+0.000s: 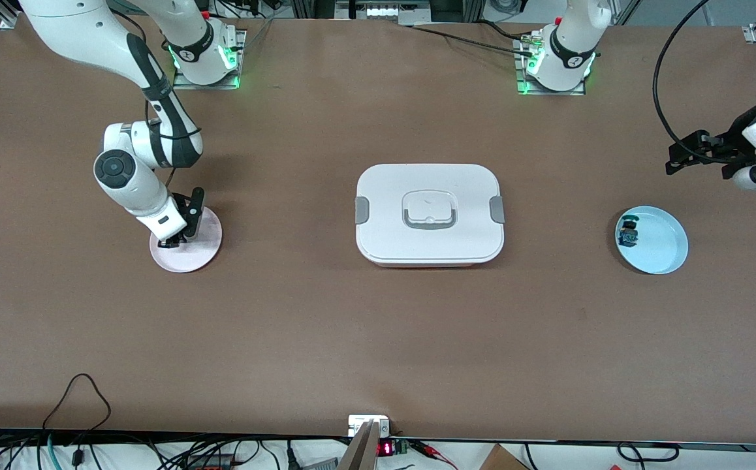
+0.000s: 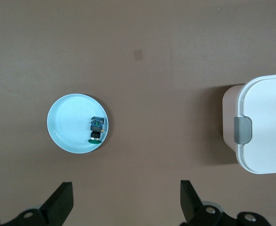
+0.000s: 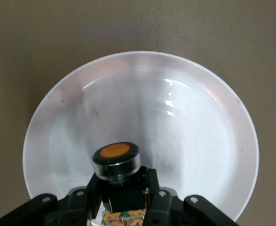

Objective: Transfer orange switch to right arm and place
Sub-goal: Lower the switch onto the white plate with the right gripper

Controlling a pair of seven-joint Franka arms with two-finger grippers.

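The step in hand looks like the placing: lower gently until the switch's base rests flat in the dish, then part the fingers without tipping it.

At the right arm's end of the table, the right gripper (image 1: 179,240) hangs low over the round pale pink plate (image 1: 206,251) – closed narrowly on the small black-bodied orange switch (image 3: 116,159).

The white lidded rectangular box (image 1: 429,212) sits mid-table.

Near the left arm's edge, the left gripper (image 1: 691,153) waits, spread wide and empty, above the table beside the round light blue plate (image 1: 665,238) – which carries a small blue-green-capped part (image 1: 628,233).
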